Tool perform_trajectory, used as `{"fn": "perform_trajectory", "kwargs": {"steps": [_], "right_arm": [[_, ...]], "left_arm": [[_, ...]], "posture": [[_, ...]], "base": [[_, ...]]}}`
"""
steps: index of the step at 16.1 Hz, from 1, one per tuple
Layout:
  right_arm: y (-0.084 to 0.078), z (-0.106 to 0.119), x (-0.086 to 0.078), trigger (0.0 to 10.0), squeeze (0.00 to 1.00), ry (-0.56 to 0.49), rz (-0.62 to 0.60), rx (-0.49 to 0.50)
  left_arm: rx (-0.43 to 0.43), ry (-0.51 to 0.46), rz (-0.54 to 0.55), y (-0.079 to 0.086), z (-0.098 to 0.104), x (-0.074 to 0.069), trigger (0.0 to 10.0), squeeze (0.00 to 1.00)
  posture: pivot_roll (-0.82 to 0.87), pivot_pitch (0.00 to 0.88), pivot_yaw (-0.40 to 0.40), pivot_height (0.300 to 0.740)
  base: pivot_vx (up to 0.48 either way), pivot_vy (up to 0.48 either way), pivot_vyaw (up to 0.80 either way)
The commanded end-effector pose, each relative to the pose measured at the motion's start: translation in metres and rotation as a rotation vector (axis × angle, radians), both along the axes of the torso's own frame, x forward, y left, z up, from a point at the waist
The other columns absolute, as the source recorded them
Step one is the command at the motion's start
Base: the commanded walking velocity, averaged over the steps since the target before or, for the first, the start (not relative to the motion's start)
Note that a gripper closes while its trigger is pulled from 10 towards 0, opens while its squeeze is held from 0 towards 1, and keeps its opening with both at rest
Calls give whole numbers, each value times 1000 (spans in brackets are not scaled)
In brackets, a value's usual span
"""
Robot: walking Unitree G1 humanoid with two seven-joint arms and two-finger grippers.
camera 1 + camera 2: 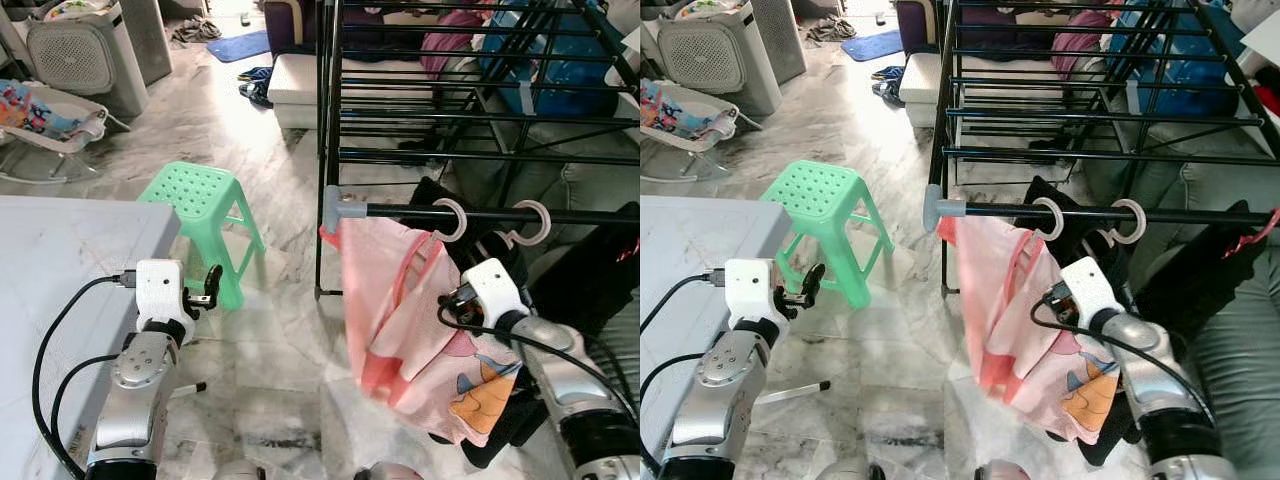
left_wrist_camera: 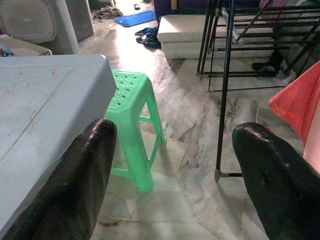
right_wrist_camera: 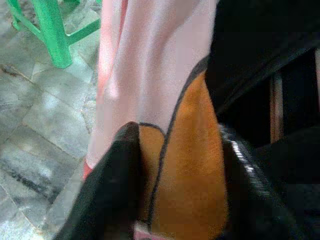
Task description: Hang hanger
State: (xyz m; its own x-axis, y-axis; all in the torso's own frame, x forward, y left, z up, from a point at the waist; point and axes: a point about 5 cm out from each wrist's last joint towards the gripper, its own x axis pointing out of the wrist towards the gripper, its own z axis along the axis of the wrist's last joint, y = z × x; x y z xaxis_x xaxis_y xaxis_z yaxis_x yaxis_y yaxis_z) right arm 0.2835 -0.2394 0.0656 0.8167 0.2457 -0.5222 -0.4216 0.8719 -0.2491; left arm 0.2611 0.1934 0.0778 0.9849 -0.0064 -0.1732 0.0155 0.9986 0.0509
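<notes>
Hanger hook (image 1: 449, 219) with pink garment (image 1: 400, 320) is seen looped over the black rail (image 1: 480, 212), directly above the right claw (image 3: 175, 190), whose fingers are pressed into the cloth, while the left claw (image 2: 175, 165), fingers apart, is held well away.

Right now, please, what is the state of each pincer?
Left pincer: open, holding nothing, raised beside the grey table.
Right pincer: fingers either side of the pink garment; whether it grips cannot be told.
</notes>
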Motion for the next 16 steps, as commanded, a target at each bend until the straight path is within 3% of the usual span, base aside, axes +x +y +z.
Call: {"fn": "perform_trajectory", "kwargs": {"steps": [1,9,14,16], "right_arm": [[-2,3,1,0,0,-6,20,2],[-2,-3,-9,0,0,13,34,18],[7,-4,-10,0,0,-35,5,20],[12,2,-7,0,0,-119,-48,48]], "left_arm": [[-2,9,3,0,-1,-1,10000,0],[5,17,-2,-1,-2,-3,10000,0],[12,9,5,-1,-1,-3,10000,0],[17,10,4,-1,-1,-4,10000,0]], "posture": [[-1,28,-11,740],[-5,43,-2,740],[-7,44,-4,740],[-6,50,-3,740]], "base": [[0,0,0],[0,0,0],[0,0,0],[0,0,0]]}}
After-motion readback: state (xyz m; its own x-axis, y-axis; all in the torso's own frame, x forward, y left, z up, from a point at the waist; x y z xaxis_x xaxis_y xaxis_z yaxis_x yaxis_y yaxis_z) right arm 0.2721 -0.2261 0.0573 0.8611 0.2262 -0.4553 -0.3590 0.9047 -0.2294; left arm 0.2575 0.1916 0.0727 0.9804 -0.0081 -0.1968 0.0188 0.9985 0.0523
